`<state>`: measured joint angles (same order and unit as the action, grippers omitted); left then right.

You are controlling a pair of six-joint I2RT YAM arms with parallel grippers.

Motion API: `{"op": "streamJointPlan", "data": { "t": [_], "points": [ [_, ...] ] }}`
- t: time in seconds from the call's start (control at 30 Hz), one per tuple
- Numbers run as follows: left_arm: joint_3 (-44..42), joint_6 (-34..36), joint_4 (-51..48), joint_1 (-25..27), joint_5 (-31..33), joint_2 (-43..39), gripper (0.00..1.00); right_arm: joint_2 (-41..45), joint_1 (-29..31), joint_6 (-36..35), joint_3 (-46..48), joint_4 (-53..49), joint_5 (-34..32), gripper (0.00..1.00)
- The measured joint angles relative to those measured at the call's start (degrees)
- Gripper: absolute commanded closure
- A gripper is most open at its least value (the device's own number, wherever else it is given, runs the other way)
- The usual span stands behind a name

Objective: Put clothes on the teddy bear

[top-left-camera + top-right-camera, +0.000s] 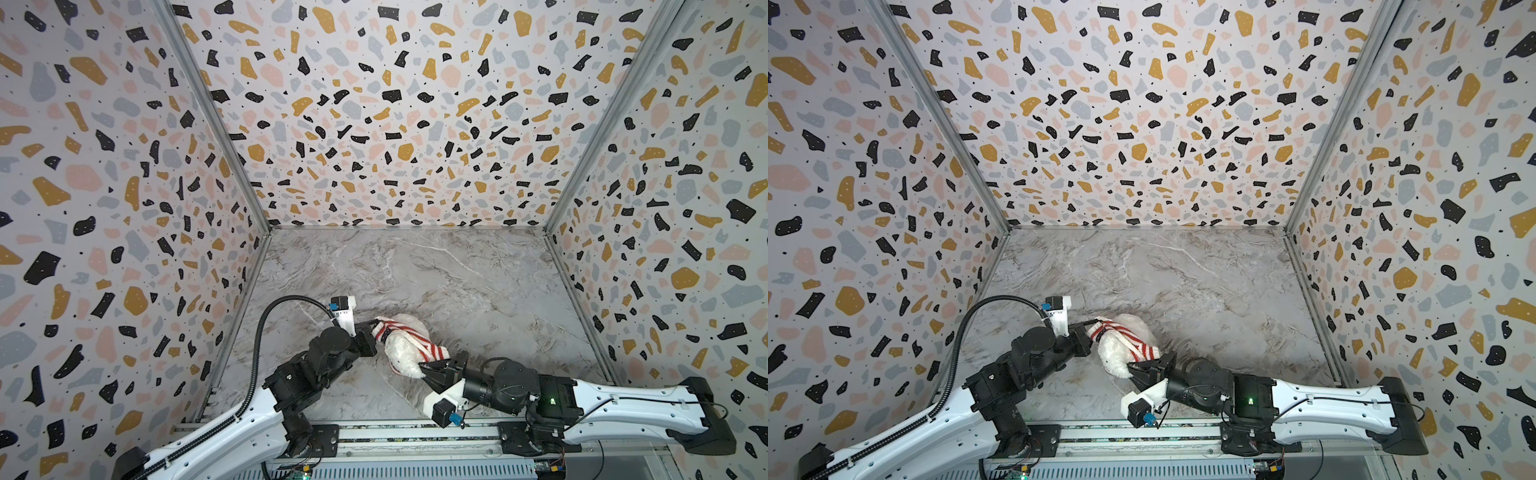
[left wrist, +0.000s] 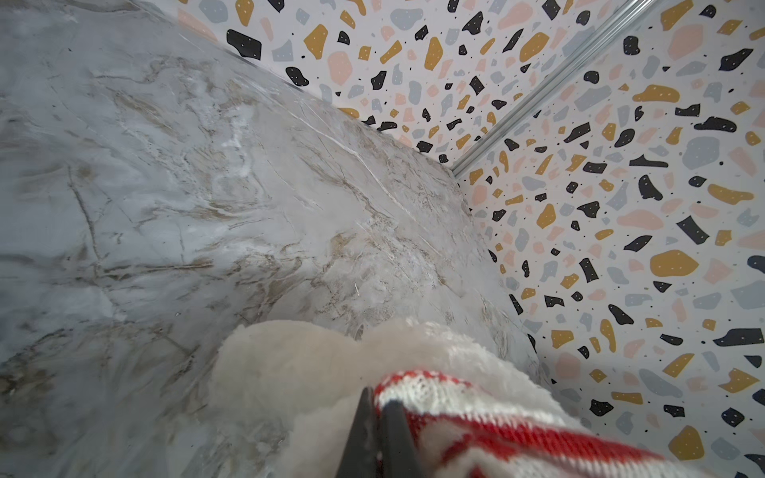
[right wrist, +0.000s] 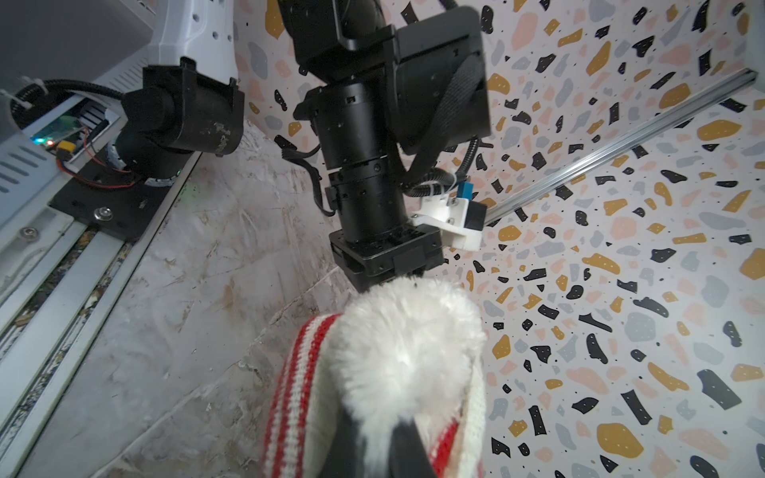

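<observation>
The white fluffy teddy bear [image 1: 402, 353] [image 1: 1115, 353] is held up above the marble floor near the front, and a red-and-white striped sweater [image 1: 409, 338] [image 1: 1129, 336] is draped over its upper side. My left gripper [image 1: 373, 325] [image 1: 1089, 323] is shut on the sweater's edge. In the left wrist view that gripper [image 2: 378, 397] pinches the knit sweater [image 2: 455, 399] beside the bear's fur [image 2: 289, 364]. My right gripper [image 1: 422, 366] [image 1: 1130, 366] is shut on the bear's lower end. In the right wrist view its tips [image 3: 378, 420] squeeze white fur of the bear [image 3: 414, 351], with the sweater [image 3: 296, 372] on either side. The bear's face is hidden.
Terrazzo-patterned walls [image 1: 374, 124] enclose the marble floor [image 1: 457, 282] on three sides. A metal rail [image 1: 415, 434] carrying both arm bases runs along the front edge. The left arm's wrist [image 3: 368, 186] hangs close in front of the right wrist camera.
</observation>
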<state>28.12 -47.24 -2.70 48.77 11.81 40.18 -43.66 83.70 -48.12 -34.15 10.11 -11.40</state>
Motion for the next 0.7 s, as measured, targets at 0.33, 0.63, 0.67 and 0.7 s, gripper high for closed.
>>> {"op": "streamJointPlan", "data": {
  "t": [0.33,0.63,0.67,0.7],
  "points": [
    [-3.85,8.72,6.38,0.09,-6.71,-0.72,1.0,-1.18,-3.5,5.97,-1.27,0.55,-0.55,1.0],
    [-6.86,13.51,8.85,0.11,-6.56,-1.49,0.86,-3.89,-22.14,18.49,-4.2,-0.9,10.78,1.0],
    [-6.86,13.97,8.9,0.11,-6.32,-1.49,0.8,-4.42,-23.69,19.32,-4.52,-1.25,12.74,1.0],
    [-6.86,14.25,8.85,0.11,-6.03,-1.49,0.74,-4.85,-25.05,19.87,-4.72,-1.55,14.25,1.0]
  ]
}}
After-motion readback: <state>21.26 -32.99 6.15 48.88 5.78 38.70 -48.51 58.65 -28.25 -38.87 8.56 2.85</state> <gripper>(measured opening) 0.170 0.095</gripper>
